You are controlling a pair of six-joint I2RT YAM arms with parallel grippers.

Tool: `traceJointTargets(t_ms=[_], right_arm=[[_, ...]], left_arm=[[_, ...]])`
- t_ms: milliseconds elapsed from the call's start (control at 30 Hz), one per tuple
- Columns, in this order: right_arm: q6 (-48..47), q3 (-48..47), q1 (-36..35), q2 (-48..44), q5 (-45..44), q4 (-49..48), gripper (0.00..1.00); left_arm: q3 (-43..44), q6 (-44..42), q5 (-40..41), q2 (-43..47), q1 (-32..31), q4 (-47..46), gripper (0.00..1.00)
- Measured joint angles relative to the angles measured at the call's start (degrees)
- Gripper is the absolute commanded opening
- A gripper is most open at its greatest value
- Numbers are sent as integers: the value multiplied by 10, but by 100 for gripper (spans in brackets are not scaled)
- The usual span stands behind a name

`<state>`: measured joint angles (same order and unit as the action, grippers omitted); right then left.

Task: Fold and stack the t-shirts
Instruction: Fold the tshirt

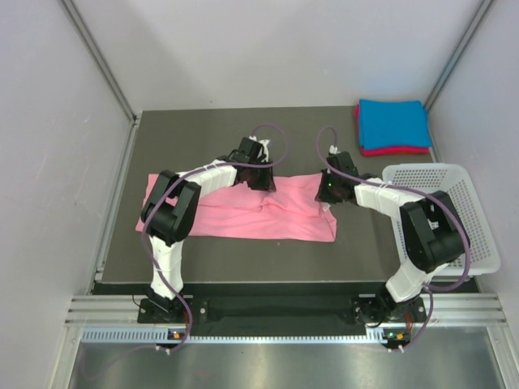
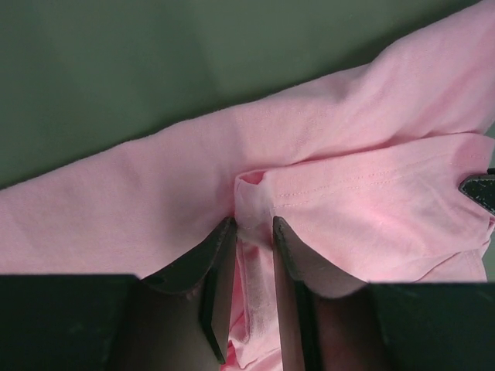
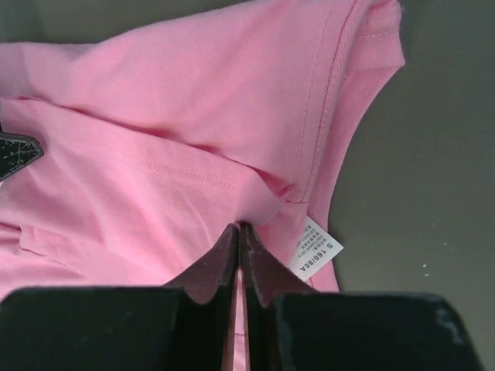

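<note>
Across mid-table (image 1: 211, 138): crumpled pink t-shirt (image 1: 243, 215), pinched at one point along its far edge.
Left end effector (image 2: 254, 226) narrow, around a raised fold; right end effector (image 3: 238, 228) closed tight on cloth beside the size label (image 3: 315, 257).

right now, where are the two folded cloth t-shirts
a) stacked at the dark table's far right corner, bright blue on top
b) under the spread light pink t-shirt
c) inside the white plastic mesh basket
a: the folded bright blue cloth t-shirt lies on the magenta-red folded t-shirt, beyond the white plastic mesh basket.
</note>
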<state>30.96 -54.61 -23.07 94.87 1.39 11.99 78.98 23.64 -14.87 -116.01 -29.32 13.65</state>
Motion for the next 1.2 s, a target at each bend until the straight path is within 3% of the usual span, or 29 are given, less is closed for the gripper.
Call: traceJointTargets(t_ms=[267,600,1200], right_arm=[[12,63,-14,-80,6,-6,0],[53,94,-98,-167,-34,-13,0],[130,107,-226,-179,-123,-18,0]], left_arm=[[0,1,-1,0,0,0,32],[0,2,-1,0,0,0,33],[-9,5,8,19,2,0,34]])
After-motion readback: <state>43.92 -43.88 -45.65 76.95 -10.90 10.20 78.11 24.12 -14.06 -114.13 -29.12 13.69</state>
